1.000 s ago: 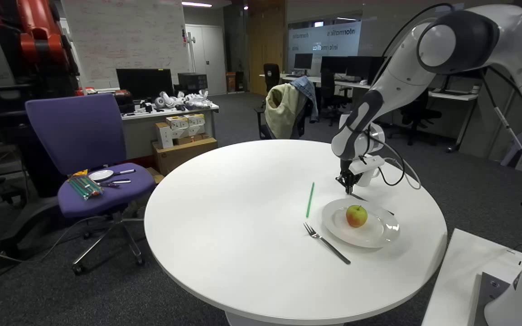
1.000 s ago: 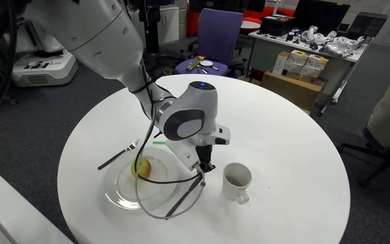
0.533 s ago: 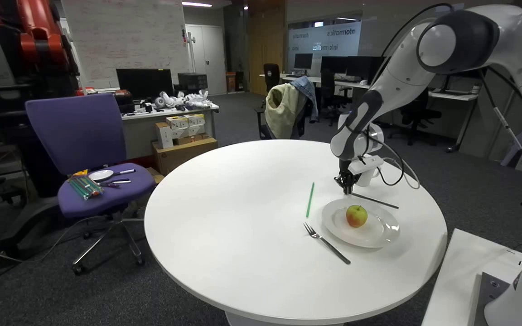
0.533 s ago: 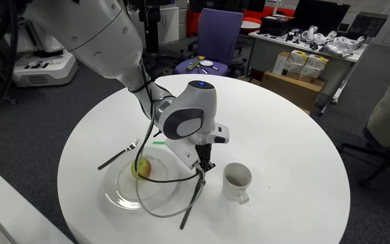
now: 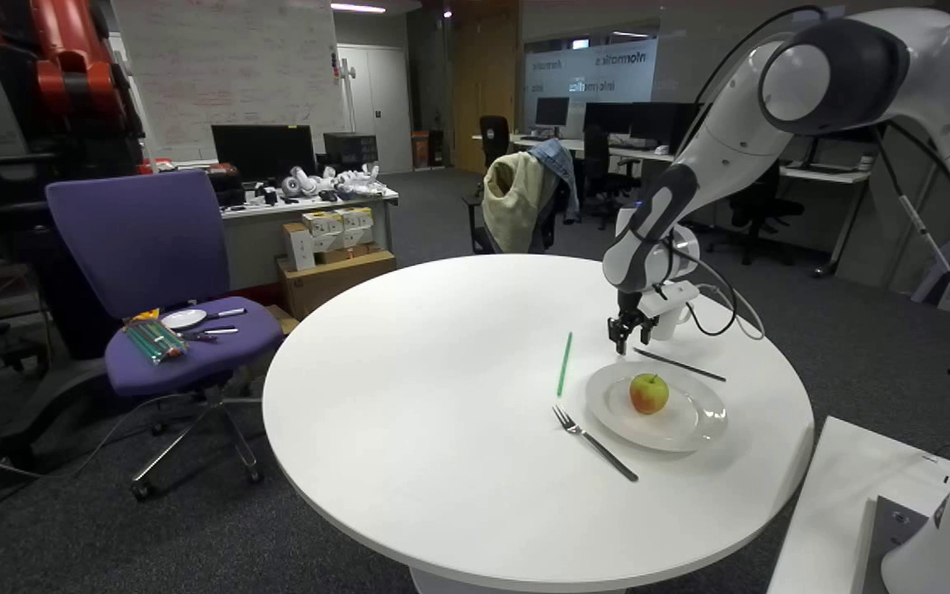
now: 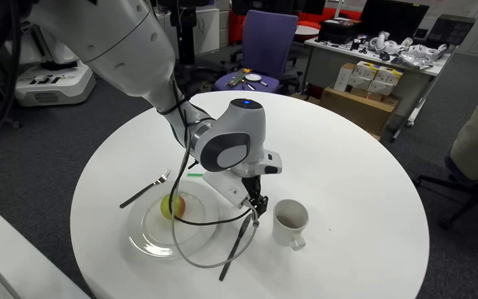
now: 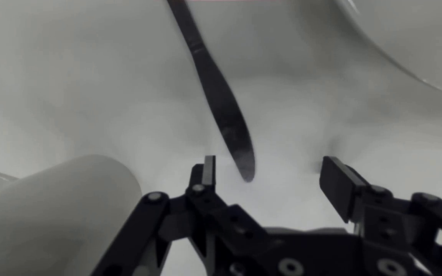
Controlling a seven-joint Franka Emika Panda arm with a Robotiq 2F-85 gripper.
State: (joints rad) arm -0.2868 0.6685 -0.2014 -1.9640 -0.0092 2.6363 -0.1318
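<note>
My gripper (image 7: 268,165) stands open just above the white round table, its two black fingers well apart. A dark table knife (image 7: 221,96) lies on the table, its rounded blade tip between and below the fingers, apparently touching neither. In an exterior view the knife (image 6: 232,257) runs from beneath the gripper (image 6: 259,206) toward the near side. Close by stands a white mug (image 6: 291,224), partly hidden behind the arm in an exterior view. On the knife's other side is a white plate (image 5: 710,422) bearing a red-green apple (image 5: 649,393).
A fork (image 5: 599,450) lies beside the plate, on the side away from the knife. Near it is a thin green stick (image 5: 565,365). Arm cables (image 6: 174,245) hang low over the plate and knife. A purple chair (image 5: 145,239) holding small items stands beyond the table.
The jaws have parted from closed to wide, letting go of the knife. The knife's handle end has swung away from the plate. Plate, apple, fork and mug have not moved.
</note>
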